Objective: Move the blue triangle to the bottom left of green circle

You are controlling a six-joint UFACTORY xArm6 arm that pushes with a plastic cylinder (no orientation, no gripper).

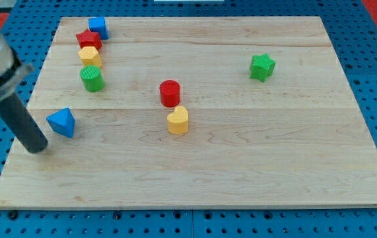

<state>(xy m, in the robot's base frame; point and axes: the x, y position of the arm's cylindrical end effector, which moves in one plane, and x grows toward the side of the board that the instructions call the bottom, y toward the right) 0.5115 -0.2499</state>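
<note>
Backdrop, as we see it: pale wooden board (241, 165), planked, evenly lit; around the board, blue perforated surface (373, 59) with regular holes.

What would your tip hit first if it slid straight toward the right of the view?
Most likely the blue triangle, just right of my tip and slightly higher in the view; it might only clip its lower edge.

Red cylinder (170, 92) touching yellow heart (177, 121) mid-board (241, 145); green star (262, 67) well apart, right.
</note>
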